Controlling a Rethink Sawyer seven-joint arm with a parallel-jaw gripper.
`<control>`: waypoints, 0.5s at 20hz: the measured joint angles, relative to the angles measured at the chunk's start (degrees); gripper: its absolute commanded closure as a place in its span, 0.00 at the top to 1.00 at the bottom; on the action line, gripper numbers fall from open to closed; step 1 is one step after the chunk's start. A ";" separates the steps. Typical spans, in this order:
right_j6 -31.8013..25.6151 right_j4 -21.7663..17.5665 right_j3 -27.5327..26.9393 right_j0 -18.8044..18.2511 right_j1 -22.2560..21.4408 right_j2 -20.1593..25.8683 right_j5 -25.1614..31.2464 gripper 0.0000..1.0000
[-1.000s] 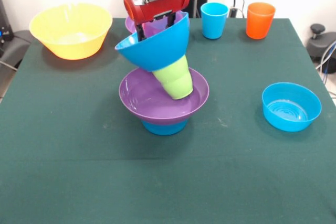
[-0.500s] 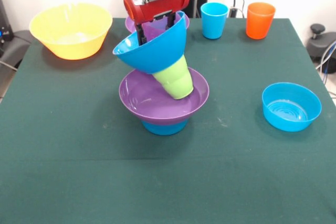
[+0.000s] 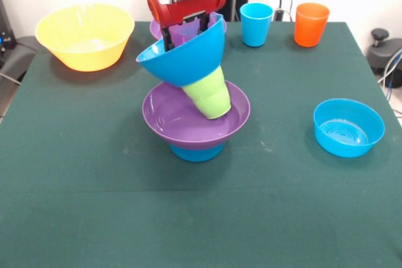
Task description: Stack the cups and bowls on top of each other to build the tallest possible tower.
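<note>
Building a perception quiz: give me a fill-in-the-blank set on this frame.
1. The open pincer reaches into the large ____ bowl.
2. The lime green cup leans inside the wide ____ bowl.
3. The orange cup stands beside the light ____ cup.
Missing: blue; purple; blue

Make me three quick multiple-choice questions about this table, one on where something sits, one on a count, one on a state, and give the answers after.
1. Where is the lime green cup?
A. Beside the orange cup
B. Leaning in the wide purple bowl
C. In the yellow bowl

2. How many cups stand at the table's back edge?
A. Two
B. Four
C. None

3. How is the large blue bowl?
A. Flat on the cloth
B. Upside down
C. Tilted, gripper jaws inside it

Answers: B, it slants inside the wide purple bowl. A, the light blue cup and orange cup. C, the gripper jaws are both inside its raised rim.
</note>
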 measured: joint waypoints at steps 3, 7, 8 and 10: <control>0.00 0.12 0.01 0.00 -0.26 0.17 -0.08 1.00; 0.00 0.79 0.03 0.00 -1.13 0.78 -1.15 1.00; 0.00 0.95 0.03 0.01 -1.36 0.94 -1.50 1.00; 0.00 1.26 0.03 0.10 -2.01 1.32 -2.14 1.00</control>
